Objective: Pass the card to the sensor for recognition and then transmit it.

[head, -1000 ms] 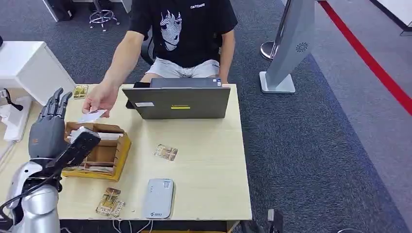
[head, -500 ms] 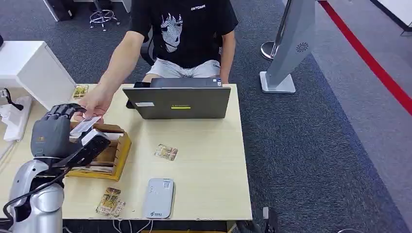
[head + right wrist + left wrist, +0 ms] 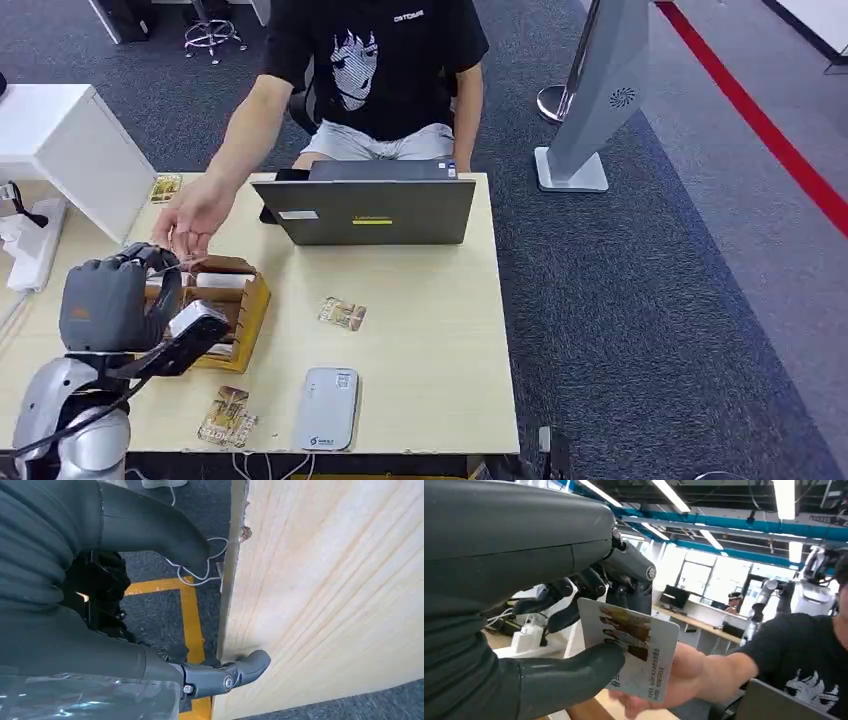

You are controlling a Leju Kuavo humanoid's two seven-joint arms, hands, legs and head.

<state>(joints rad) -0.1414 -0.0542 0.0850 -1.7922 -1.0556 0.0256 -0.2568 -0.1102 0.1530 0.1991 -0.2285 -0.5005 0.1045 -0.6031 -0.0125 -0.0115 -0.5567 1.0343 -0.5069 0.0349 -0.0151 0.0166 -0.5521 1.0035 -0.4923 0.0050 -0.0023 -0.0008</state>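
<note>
**Card taken into the left hand; sensor pass still ahead**

Since a second ago the robot's grey left hand (image 3: 112, 300) has gone from raised and spread to curled, and the person's hand (image 3: 190, 215), which held the card out then, has let go and sits just beyond the robot's fingers.

In the head view, the left hand hangs over the left side of the yellow-brown cardboard organiser box (image 3: 240, 300), fingers folded in. The flat pale grey card reader (image 3: 326, 407) lies on the light wooden table (image 3: 430, 330), well off to the hand's right and nearer the robot. Behind it stands an open grey laptop (image 3: 370, 210).

In the left wrist view, the white printed plastic card (image 3: 631, 652) is pinched between the thick thumb and the dark fingers (image 3: 574, 587), clenched on it, with the person's hand just past its far edge.

In the right wrist view, the right hand (image 3: 150, 630) hangs beside the table's edge; whether it is clenched I cannot tell.

As I judge it, pickup is done; presenting the card to the reader and handing it on remain.
</note>
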